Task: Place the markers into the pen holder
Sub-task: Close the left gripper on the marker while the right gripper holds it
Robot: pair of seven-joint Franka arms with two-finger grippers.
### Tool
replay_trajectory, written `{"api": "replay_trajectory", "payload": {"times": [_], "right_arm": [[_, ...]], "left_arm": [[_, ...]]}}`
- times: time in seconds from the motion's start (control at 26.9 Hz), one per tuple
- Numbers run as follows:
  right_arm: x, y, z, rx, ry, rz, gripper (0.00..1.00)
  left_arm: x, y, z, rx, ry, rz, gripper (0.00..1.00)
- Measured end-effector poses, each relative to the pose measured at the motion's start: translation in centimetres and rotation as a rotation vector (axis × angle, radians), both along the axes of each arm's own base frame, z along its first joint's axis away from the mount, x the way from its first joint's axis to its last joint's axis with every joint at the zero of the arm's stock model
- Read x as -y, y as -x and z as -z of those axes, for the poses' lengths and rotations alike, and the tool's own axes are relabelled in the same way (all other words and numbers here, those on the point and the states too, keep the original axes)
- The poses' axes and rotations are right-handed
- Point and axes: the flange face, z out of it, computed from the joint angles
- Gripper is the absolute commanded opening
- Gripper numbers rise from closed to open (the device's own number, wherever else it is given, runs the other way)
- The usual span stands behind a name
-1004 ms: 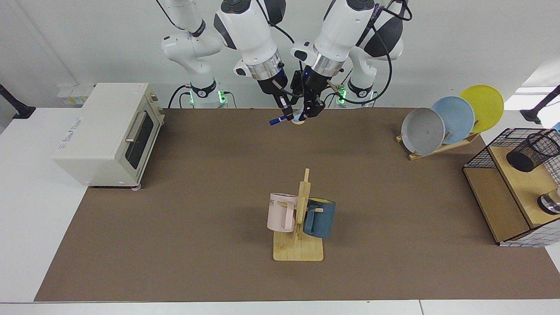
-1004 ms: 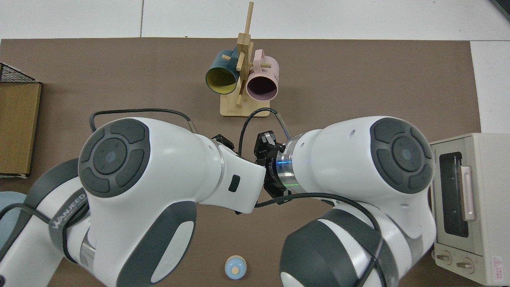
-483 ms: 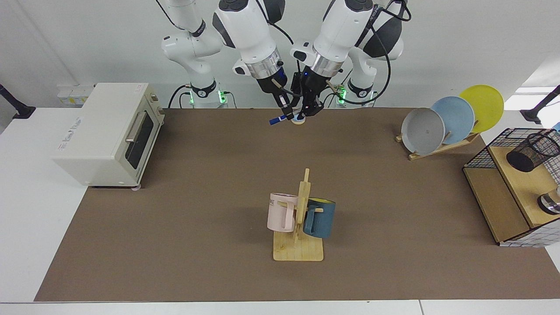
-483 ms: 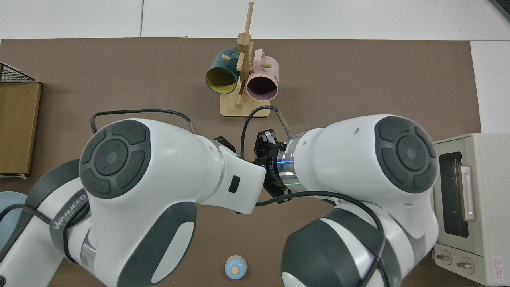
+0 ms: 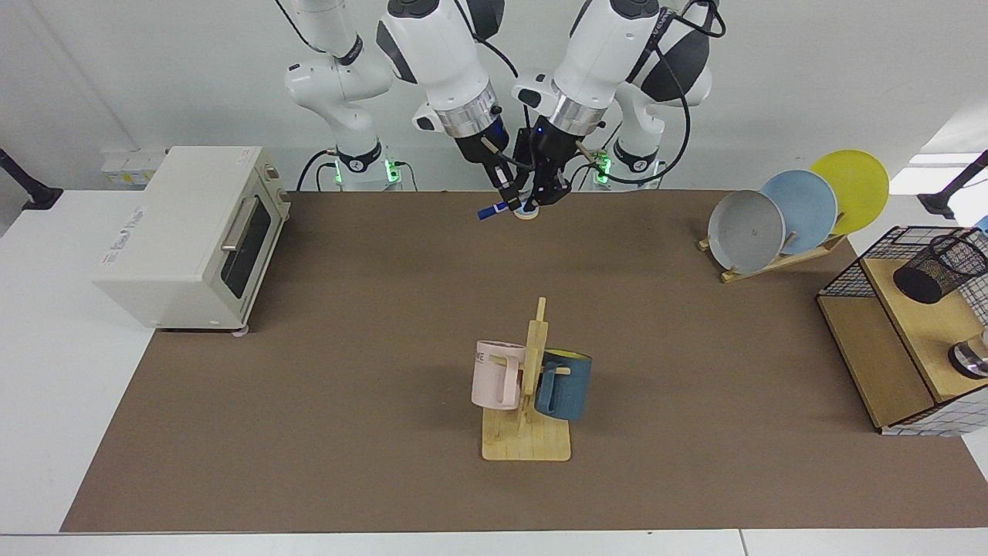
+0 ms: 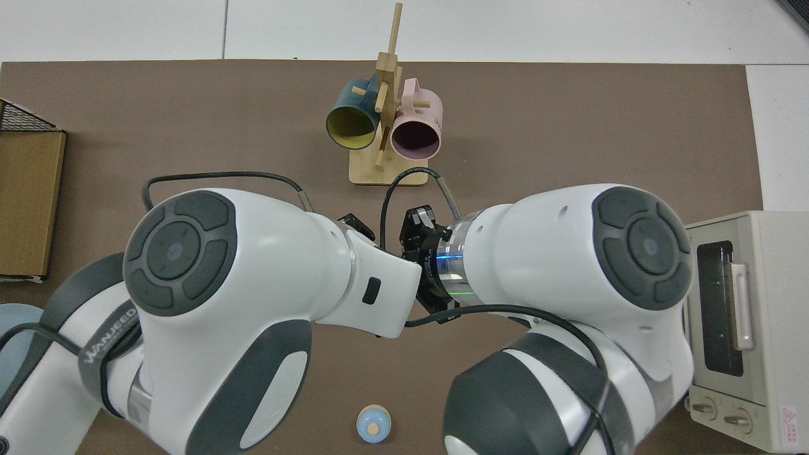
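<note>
The marker, a white barrel with a blue end, hangs slanted high above the far middle of the table. My right gripper is shut on it from above. My left gripper hovers close beside the marker's other end, a little to the view's right. The pen holder, a black mesh cup, leans on the wooden shelf inside the wire basket at the view's far right, well away from both grippers. In the top view both arms cover the grippers and the marker.
A toaster oven stands at the view's left. A wooden mug rack with a pink and a blue mug is in the middle front. A plate rack and a silver container are at the right. A small light-blue round piece lies below the grippers.
My left gripper has closed its jaws a little. The marker in my right gripper has shifted a touch to the view's right.
</note>
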Motion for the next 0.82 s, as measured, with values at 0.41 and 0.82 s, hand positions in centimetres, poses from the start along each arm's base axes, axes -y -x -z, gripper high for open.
{"api": "replay_trajectory", "payload": {"times": [0.41, 0.82], "right_arm": [[-0.01, -0.02, 0.06, -0.001, 0.000, 0.000, 0.00], [0.04, -0.21, 0.26, 0.000, 0.000, 0.001, 0.00]], "left_arm": [[0.00, -0.04, -0.04, 0.003, 0.002, -0.001, 0.49], [-0.12, -0.16, -0.11, 0.030, -0.018, 0.013, 0.00]]}}
